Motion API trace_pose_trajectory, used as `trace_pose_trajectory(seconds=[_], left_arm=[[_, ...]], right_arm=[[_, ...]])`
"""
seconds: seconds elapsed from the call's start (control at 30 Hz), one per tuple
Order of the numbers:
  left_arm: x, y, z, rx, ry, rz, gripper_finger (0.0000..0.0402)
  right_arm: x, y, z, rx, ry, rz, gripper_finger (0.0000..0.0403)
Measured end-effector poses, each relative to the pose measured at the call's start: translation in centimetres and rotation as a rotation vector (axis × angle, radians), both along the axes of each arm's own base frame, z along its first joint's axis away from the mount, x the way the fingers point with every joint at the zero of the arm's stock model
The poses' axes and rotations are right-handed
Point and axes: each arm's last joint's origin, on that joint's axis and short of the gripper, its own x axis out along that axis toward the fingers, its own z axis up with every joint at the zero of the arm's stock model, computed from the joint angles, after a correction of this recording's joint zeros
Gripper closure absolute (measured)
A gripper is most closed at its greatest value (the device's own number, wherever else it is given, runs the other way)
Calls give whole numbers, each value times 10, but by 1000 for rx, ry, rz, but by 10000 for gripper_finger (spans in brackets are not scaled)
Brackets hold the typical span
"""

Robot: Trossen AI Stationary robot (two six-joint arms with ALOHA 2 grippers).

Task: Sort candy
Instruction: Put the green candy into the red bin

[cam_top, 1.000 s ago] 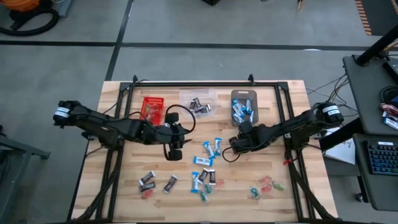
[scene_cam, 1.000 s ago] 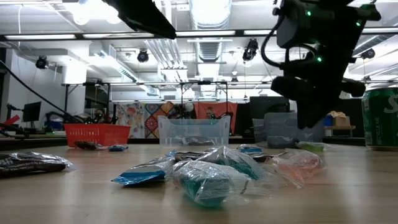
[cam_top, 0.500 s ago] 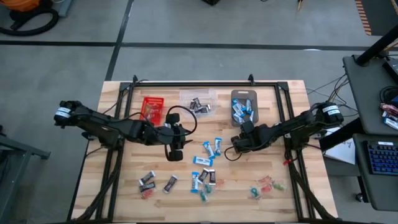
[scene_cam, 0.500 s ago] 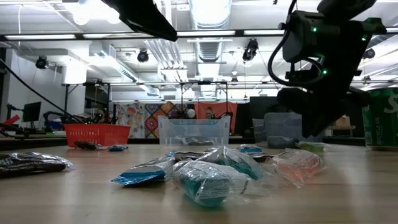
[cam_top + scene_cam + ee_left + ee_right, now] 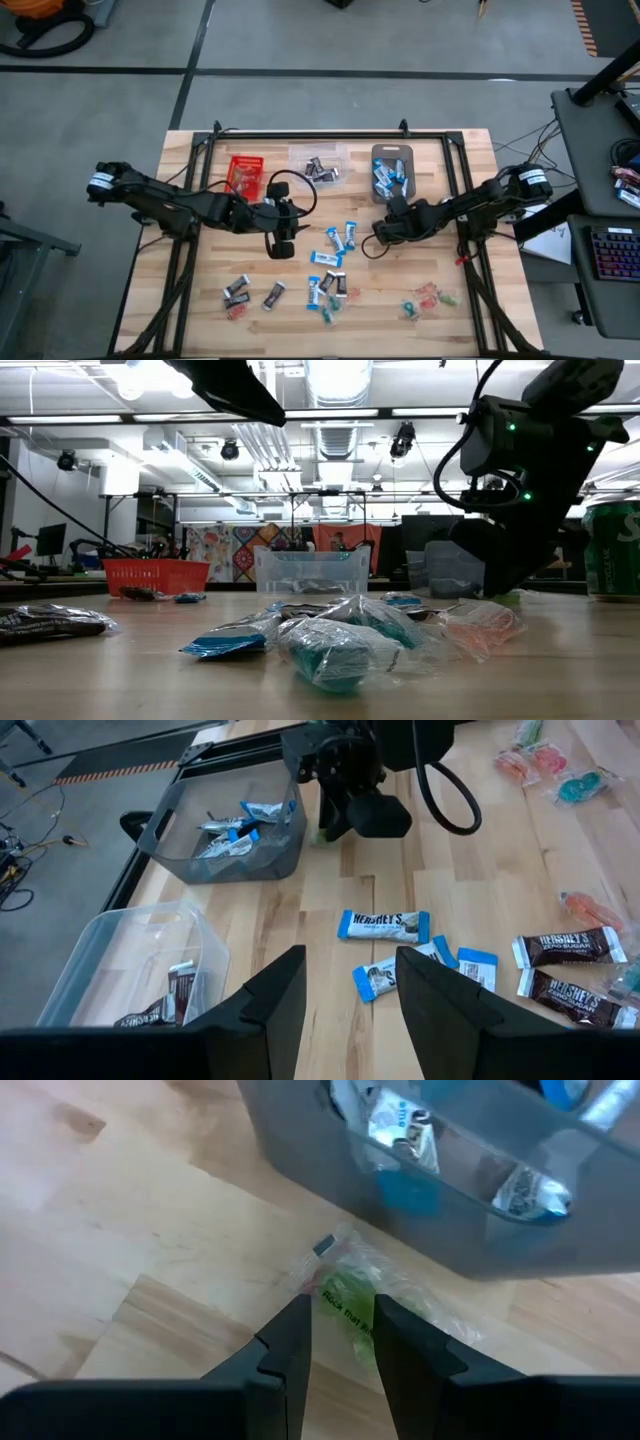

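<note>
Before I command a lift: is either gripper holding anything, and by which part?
Nothing yet. The right gripper has open fingers flanking a green wrapped candy beside the grey bin; the left gripper is open and empty.

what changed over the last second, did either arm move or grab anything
The right gripper came down to the wooden table beside the grey bin, its fingers straddling a small green clear-wrapped candy, not visibly clamped. The left gripper stayed put, open and empty. Loose candies and the bins did not move.
</note>
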Motion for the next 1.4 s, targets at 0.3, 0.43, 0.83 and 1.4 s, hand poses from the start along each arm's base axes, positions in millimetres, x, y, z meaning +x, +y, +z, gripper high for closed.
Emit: trace_pose_trajectory(seconds=[0.3, 0.43, 0.83, 1.4], left_arm=[[1, 0, 1, -2, -10, 0, 263], [1, -1, -1, -6, -17, -4, 263], [0, -5, -27, -96, -108, -125, 263], [-22, -7, -61, -216, -542, -376, 263]], right_arm=[[-1, 0, -6, -1, -7, 71, 361], [1, 3, -4, 2, 6, 136, 390], [-3, 25, 37, -3, -172, 336, 394], [47, 61, 84, -53, -892, 962, 394]])
